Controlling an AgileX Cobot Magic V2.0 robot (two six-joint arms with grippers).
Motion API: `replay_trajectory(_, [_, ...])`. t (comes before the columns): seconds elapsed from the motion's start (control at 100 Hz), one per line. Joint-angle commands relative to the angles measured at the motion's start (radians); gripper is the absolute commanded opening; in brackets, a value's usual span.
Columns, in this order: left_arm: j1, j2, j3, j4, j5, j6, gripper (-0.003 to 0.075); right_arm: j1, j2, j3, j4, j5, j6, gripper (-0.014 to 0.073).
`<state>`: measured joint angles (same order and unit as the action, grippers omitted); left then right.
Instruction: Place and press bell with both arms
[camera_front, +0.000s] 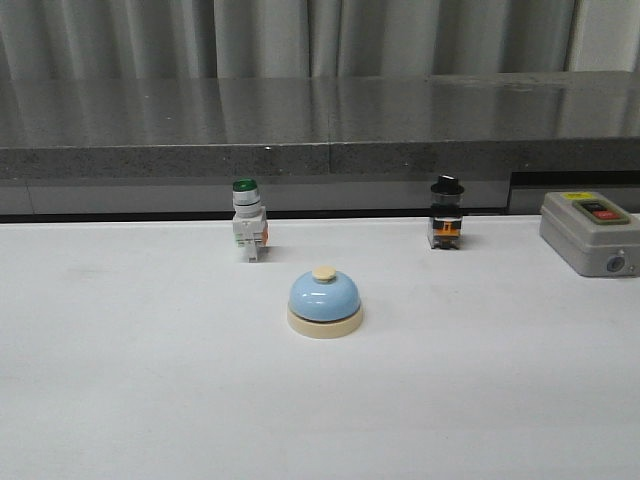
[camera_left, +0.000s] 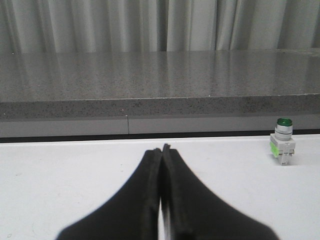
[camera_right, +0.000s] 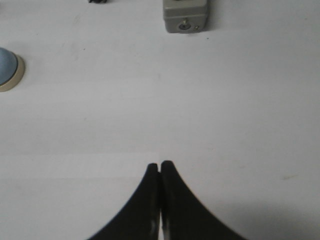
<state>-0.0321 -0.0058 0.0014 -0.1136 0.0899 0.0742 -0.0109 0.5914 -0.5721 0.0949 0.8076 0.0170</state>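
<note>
The bell (camera_front: 325, 304) sits upright on the white worktop (camera_front: 120, 380), near its middle, in front of and between the green-capped switch (camera_front: 248, 220) and the black-capped switch (camera_front: 446, 213), well apart from both. Nothing touches it. Neither arm shows in the front view; the left gripper (camera_left: 162, 149) and right gripper (camera_right: 160, 165) have their jaws closed on nothing. Placing and pressing both appear done.

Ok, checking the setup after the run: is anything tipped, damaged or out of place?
Nothing stands out. The bell sits upright on the white table, apart from the green-capped switch, black-capped switch and grey box. Both pincers, left and right, are shut and empty.
</note>
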Motion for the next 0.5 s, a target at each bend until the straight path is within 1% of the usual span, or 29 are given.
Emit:
replay_trajectory(0.0, [-0.002,-0.028,0.043,-0.002,-0.073,-0.003,-0.0020,-0.011,-0.066,0.018,0.002,-0.125,-0.002,-0.0069])
replay_trajectory(0.26, [-0.002,-0.028,0.043,-0.002,-0.073,-0.003,-0.0020,-0.011,-0.246,0.141,0.002,-0.394,-0.002,-0.0069])
replay_trajectory(0.37, [-0.002,-0.028,0.043,-0.002,-0.073,-0.003,-0.0020,-0.011,-0.311,0.193,-0.012,-0.460,-0.002,-0.0069])
replay_trajectory(0.49, [-0.002,-0.028,0.043,-0.002,-0.073,-0.003,-0.0020,-0.011,-0.380,0.252,-0.070,-0.514,-0.002,-0.0069])
